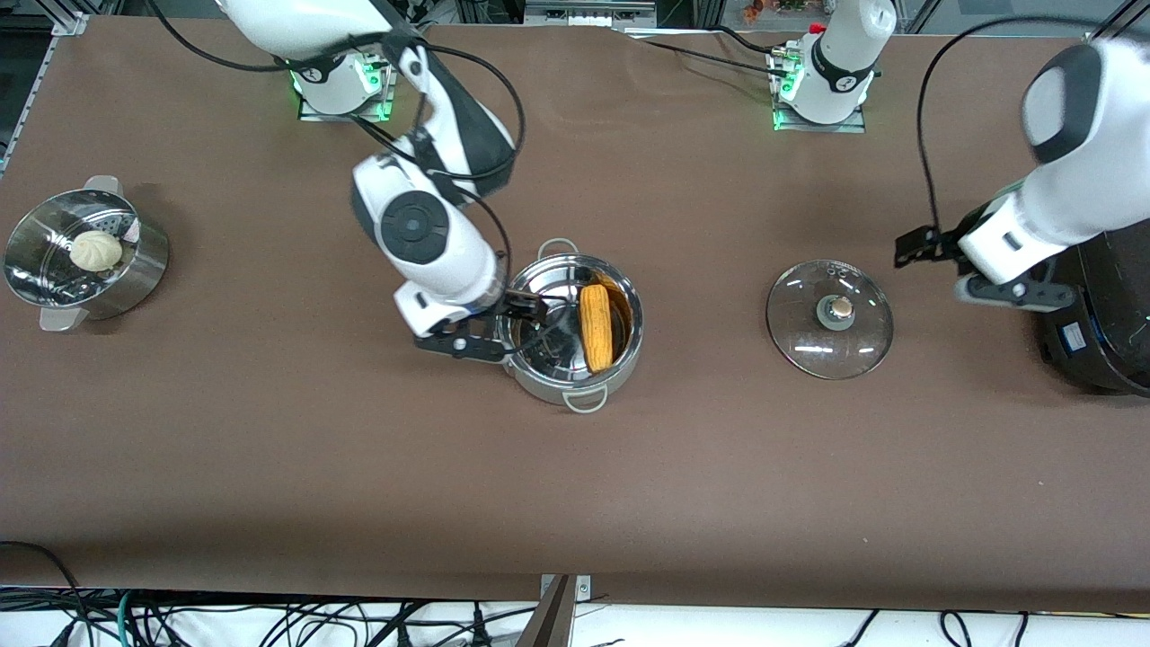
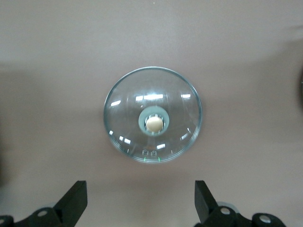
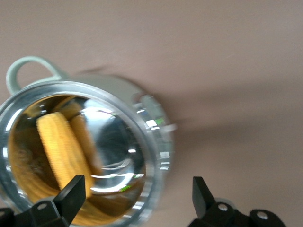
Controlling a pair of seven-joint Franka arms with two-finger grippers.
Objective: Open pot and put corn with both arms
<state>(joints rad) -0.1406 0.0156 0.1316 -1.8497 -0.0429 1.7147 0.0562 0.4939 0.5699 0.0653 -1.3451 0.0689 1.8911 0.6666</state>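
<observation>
On the brown surface [image 1: 629, 467] the task looks all but done. The pot [image 1: 575, 377] stands uncovered near the middle, and the corn [image 1: 595, 327] lies inside it against the wall toward the left arm's end. The lid [image 1: 829, 319] rests flat on the surface, well apart from the pot, toward that same end. The right gripper [image 1: 526, 310] hangs over the pot's rim, fingers released and empty. The left gripper [image 2: 141, 201] hovers near the lid, fingers spread wide and empty. Only withdrawing seems left.
</observation>
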